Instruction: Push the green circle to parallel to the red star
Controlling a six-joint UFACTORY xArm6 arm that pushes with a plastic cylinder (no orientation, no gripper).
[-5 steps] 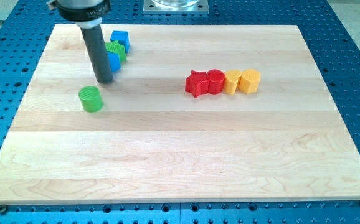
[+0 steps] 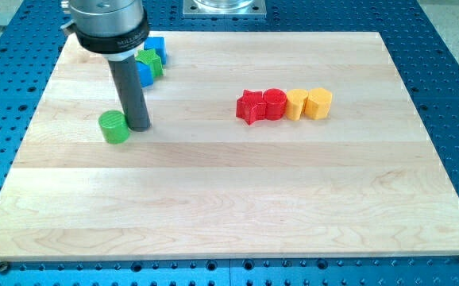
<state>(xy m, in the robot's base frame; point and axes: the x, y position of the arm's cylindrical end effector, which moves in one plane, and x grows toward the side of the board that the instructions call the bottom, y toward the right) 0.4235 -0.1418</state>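
- Presently, camera view: pale wooden board on a blue perforated table.
- Green circle block: left of centre, well apart from the red star block at mid-frame.
- Row touching the star, running right: red rounded block, yellow block, yellow hexagonal block.
- Upper left: two blue blocks and a green block, partly hidden.
- My tip: bare dark rod, grasping nothing, touching or just beside the circle's right side.

A: How many blocks? 
B: Eight: two red, two yellow, two green, two blue.
A: Rods?
B: One tip, one board.
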